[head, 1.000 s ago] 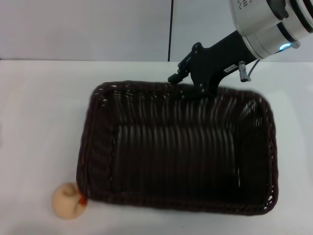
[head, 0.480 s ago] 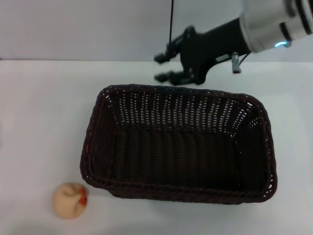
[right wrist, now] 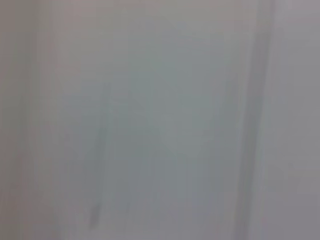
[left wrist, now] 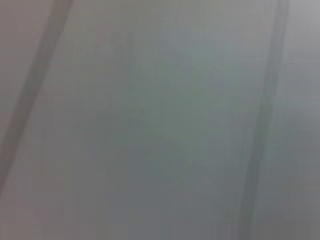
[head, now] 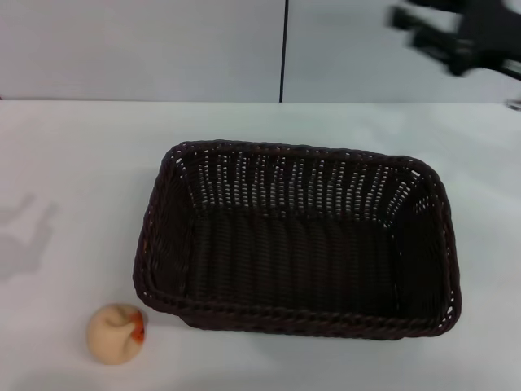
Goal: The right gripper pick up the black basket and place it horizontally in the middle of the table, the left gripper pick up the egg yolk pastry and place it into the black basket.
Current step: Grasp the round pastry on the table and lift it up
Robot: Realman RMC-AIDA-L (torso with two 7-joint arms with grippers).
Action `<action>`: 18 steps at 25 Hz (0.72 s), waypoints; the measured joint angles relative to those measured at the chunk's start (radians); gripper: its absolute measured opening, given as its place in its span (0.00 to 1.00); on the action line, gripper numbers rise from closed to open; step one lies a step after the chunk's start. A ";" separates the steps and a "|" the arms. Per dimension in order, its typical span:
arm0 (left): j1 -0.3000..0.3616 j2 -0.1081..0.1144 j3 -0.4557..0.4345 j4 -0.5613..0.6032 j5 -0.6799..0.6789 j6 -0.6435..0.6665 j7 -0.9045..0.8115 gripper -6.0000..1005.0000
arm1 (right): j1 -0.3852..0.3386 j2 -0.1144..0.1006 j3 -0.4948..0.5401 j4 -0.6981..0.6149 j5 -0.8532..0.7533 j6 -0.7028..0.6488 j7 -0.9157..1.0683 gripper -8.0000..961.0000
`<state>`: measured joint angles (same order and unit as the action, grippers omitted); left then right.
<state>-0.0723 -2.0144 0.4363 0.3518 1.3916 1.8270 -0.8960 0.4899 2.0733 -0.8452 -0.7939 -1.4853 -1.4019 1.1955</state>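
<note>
The black basket [head: 297, 240] lies lengthwise across the middle of the white table [head: 73, 155], open side up and empty. The egg yolk pastry [head: 115, 332] sits on the table just off the basket's near left corner, its orange-red patch facing the basket. My right gripper [head: 409, 27] is open and empty, raised high at the far right, well clear of the basket and blurred by motion. My left gripper is out of view; only a faint shadow falls on the table at the left edge [head: 24, 236]. Both wrist views show only plain grey blur.
A pale grey wall with a black vertical seam [head: 283, 49] stands behind the table. Bare tabletop lies to the left of the basket and along the far edge.
My right gripper let go of the basket's far rim, opened, and rose up and away to the far right. The basket settled flat. A shadow has appeared at the left.
</note>
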 joint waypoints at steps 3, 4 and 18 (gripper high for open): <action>0.012 0.039 0.071 0.032 0.092 0.002 -0.014 0.40 | -0.086 -0.001 0.072 0.072 0.133 -0.007 -0.051 0.41; 0.012 0.059 0.071 0.034 0.177 0.001 -0.020 0.41 | -0.125 -0.003 0.138 0.138 0.194 -0.017 -0.089 0.41; 0.007 0.067 0.073 0.067 0.490 -0.054 -0.084 0.50 | -0.193 -0.006 0.398 0.370 0.321 -0.044 -0.211 0.41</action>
<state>-0.0651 -1.9473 0.5097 0.4185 1.8820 1.7730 -0.9795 0.2974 2.0672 -0.4474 -0.4242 -1.1642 -1.4459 0.9843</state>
